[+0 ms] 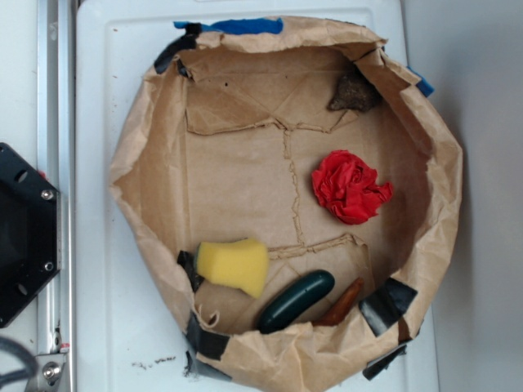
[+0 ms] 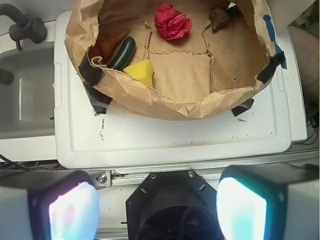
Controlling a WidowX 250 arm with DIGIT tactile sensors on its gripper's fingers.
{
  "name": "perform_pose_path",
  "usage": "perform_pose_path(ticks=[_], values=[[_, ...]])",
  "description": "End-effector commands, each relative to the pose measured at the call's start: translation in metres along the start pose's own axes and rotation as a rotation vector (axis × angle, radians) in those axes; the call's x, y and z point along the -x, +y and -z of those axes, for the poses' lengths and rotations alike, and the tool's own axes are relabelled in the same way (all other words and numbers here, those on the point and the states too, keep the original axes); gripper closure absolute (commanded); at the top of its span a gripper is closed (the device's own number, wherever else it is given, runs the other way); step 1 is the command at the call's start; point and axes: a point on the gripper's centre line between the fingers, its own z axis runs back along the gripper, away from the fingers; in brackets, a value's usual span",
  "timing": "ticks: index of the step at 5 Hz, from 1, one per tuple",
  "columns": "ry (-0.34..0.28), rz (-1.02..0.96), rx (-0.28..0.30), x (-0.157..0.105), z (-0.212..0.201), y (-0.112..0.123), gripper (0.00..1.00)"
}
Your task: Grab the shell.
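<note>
Nothing grasped yet.
The shell is left untouched far ahead of the open, empty end effector.

Shell beside pod and sponge in paper bag; crumpled ball and lump opposite.

I saw a tan brown paper ring patched with black and blue tape on a white tabletop. Inside it were a glossy orange-brown shell, a dark green pod, a yellow sponge, a red crumpled wad and a dark brown lump.
</note>
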Motion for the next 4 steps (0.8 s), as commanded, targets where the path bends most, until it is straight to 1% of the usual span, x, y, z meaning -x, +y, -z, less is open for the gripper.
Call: perform_pose_path(ticks=[1,2,3,4], values=[[0.0,0.0,0.0,0.0,0.0,0.0,0.0],[-0.046,-0.009,0.009,-0.031,0.007,-0.003,0.0],[-0.105,0.018,-0.003,-0.049,0.009,0.0,0.0],[-0.109,0.19,0.048,-0.095,0.024,-0.001,0.0]])
